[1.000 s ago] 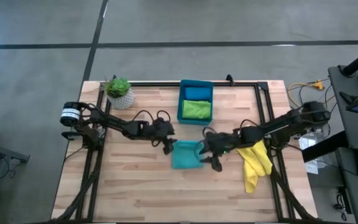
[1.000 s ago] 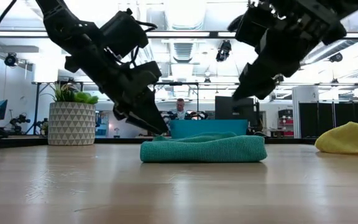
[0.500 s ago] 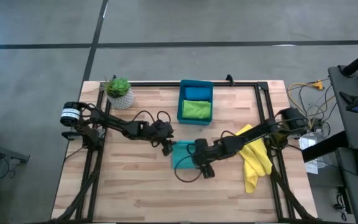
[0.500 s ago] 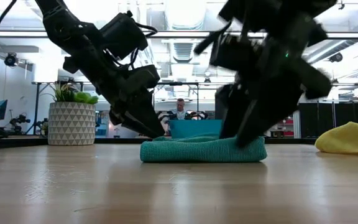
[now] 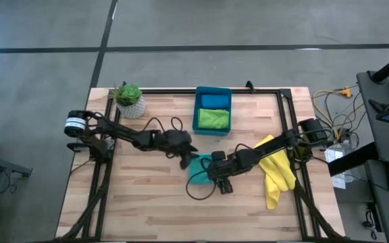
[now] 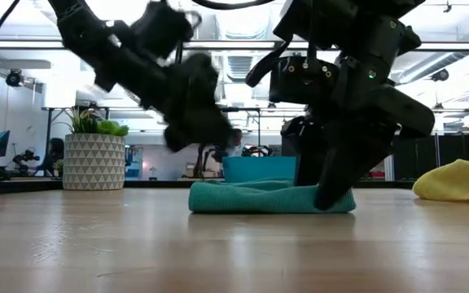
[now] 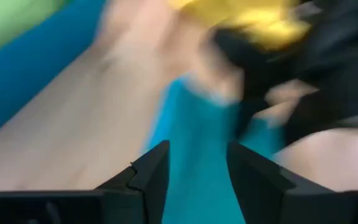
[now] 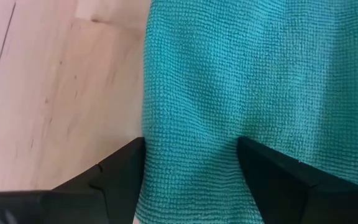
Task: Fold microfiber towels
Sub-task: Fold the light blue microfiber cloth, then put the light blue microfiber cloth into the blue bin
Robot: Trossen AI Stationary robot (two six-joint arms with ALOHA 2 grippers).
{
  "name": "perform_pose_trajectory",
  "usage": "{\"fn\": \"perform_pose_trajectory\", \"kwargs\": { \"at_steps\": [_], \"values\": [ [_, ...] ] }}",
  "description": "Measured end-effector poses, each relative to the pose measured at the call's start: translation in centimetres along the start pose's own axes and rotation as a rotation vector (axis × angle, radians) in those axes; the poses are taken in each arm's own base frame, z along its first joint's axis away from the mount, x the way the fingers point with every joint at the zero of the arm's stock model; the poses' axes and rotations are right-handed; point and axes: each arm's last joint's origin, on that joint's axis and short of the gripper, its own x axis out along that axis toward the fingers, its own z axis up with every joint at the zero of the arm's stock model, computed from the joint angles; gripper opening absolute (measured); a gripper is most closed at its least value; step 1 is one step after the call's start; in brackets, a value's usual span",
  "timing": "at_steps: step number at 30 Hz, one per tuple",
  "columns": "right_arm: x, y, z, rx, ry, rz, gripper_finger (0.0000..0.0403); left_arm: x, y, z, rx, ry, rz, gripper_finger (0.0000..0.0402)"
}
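Low view — wood table (image 6: 96, 244), lab behind; right gripper (image 8: 191, 168) jaws spread over teal towel (image 8: 241, 81).

Wooden table (image 5: 140, 202): teal towel (image 5: 198, 169) mid-table, yellow towel (image 5: 275, 177) right, blue bin (image 5: 213, 110) and potted plant (image 5: 128, 100) seemingly along far edge.

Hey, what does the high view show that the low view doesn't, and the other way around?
Only the high view shows the blue and lime green towels lying in the bin and the whole table layout. Only the low view shows the room behind the table and the right gripper pressed down on the teal towel's end. Both show the left gripper, the yellow towel, the potted plant and the bin.
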Motion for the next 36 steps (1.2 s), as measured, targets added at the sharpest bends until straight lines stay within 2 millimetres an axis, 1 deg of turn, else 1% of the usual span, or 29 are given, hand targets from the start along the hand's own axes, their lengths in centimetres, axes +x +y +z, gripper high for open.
{"fn": "perform_pose_trajectory", "kwargs": {
  "at_steps": [2,3,5,8,11,14,18,23,28,31,34,36],
  "values": [
    [0.0,0.0,0.0,0.002,-0.002,-0.001,0.0250,0.4,-0.9,0.7,0.019,-0.013,-0.066,0.0125],
    [0.0,0.0,0.1,0.002,-0.003,0.000,0.0250,0.8,-1.0,0.6,0.024,0.009,-0.069,0.0115],
    [0.0,0.0,0.1,0.012,-0.003,-0.002,0.0251,2.2,-1.0,-0.6,0.027,0.098,-0.065,0.0095],
    [-0.3,0.0,0.4,0.020,-0.004,-0.002,0.0253,4.3,-0.8,-2.0,0.020,0.175,-0.051,0.0071],
    [-0.9,0.2,0.8,0.015,-0.004,0.000,0.0253,5.9,-0.5,-2.7,-0.034,0.226,-0.019,0.0051],
    [-1.5,0.8,1.0,-0.002,-0.014,0.010,0.0249,6.7,-0.1,-3.1,-0.067,0.250,-0.001,0.0029],
    [-1.5,1.8,0.4,-0.032,0.003,0.023,0.0247,6.9,0.1,-3.4,-0.068,0.264,0.009,0.0005],
    [-0.7,3.1,-0.9,-0.089,0.052,0.035,0.0245,6.9,0.2,-3.5,-0.069,0.267,0.016,0.0002],
    [0.4,3.0,-2.2,-0.074,0.086,0.030,0.0237,6.9,0.2,-3.5,-0.070,0.269,0.018,0.0001],
    [0.6,3.0,-2.6,-0.061,0.086,0.019,0.0227,6.9,0.3,-3.6,-0.072,0.269,0.020,0.0001],
    [0.7,2.9,-2.9,-0.059,0.085,-0.006,0.0210,6.9,0.3,-3.6,-0.072,0.270,0.022,0.0001],
    [0.8,2.9,-2.9,-0.060,0.084,-0.014,0.0192,6.9,0.3,-3.7,-0.072,0.270,0.022,0.0001]
  ]
}}
